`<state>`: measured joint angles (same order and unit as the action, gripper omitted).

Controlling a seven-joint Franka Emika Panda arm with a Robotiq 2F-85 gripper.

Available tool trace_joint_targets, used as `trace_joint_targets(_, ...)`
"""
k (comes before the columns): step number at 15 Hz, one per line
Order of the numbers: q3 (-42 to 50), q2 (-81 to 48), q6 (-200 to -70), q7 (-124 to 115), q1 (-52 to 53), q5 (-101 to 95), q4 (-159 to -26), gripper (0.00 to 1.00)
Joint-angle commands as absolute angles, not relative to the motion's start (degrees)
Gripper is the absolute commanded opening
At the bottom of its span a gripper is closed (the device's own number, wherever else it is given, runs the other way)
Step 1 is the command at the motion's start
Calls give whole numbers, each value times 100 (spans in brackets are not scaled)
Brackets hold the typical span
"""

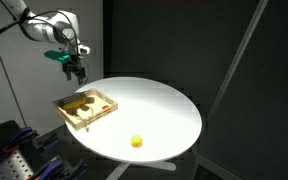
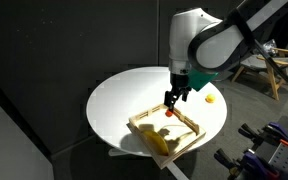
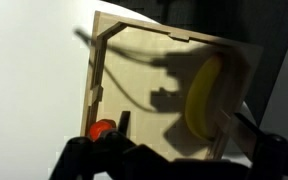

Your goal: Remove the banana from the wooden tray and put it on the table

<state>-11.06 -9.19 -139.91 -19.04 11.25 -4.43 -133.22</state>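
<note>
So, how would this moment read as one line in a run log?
hand: open, holding nothing, above wooden tray | banana: lying in tray | table: bears yellow ball

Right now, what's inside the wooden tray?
The banana lies along one side; a small orange-red object sits near a corner. The gripper's shadow darkens the floor between, hiding detail there.

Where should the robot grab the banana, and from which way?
Around its middle, from straight above. The banana lies flat inside the wooden tray, close to one rim, so a sideways reach would likely hit the wood. The open hand should probably pinch across its narrow width.
</note>
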Motion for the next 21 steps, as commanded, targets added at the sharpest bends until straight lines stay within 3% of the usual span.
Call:
trace_joint_targets(1,-962,-1087,-14133,-1999,1215,-600,-13300,100)
trace_joint_targets(21,-418,-2285,-14448,-2605,1899,-908,-12777,100)
